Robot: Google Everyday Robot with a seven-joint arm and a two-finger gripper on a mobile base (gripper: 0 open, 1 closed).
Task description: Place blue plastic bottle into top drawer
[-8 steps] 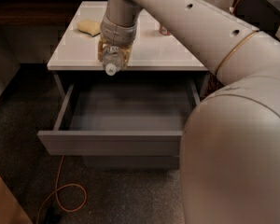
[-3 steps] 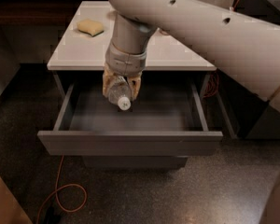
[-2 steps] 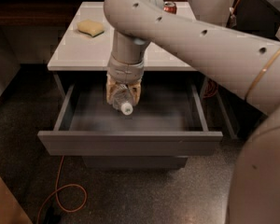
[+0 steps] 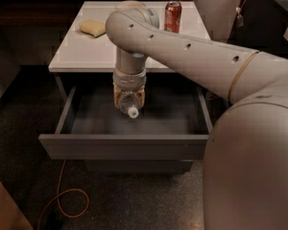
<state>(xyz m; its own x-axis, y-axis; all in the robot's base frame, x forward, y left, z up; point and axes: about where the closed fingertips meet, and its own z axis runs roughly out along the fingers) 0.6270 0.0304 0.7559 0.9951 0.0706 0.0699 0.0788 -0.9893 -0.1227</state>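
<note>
Reaching in from the right, the arm bends straight down, wrist vertical, over the open top drawer [image 4: 125, 147]. The gripper [image 4: 129, 98] hangs inside the drawer space, jaws clamped on the blue plastic bottle [image 4: 131, 109], which tilts with its white cap toward the drawer front.
</note>
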